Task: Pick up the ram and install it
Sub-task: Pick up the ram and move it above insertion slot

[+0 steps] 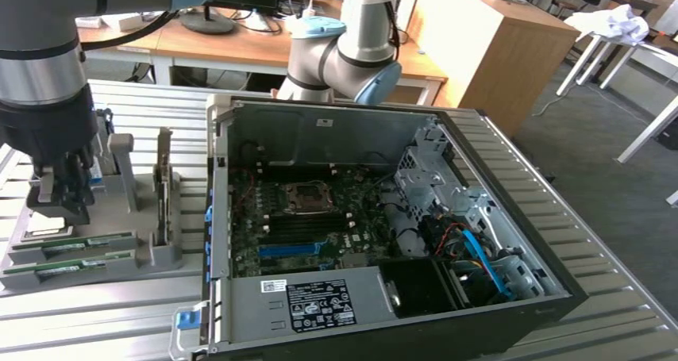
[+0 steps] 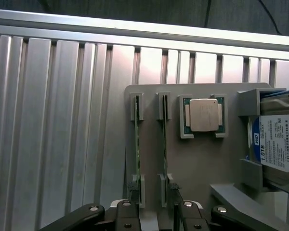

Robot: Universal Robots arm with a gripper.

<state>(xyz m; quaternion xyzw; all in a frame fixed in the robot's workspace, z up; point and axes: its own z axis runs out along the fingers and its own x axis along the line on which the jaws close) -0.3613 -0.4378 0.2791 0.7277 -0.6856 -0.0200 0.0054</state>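
The ram stick point(image 2: 164, 144) stands on its thin edge in a grey holder point(image 2: 202, 163) slot, with a second stick point(image 2: 137, 139) just beside it. My gripper point(image 2: 154, 214) hangs over one end of them, fingers part open, holding nothing. Bare ribbed table point(image 2: 58, 120) flanks one side, a hard drive point(image 2: 279, 144) the other.

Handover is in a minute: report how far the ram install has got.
Done: the pincer hovers open over the grey holder. In hand: nothing; both ram sticks sit in their holder slots. Left: gripping one, lifting it and seating it in the open computer case.
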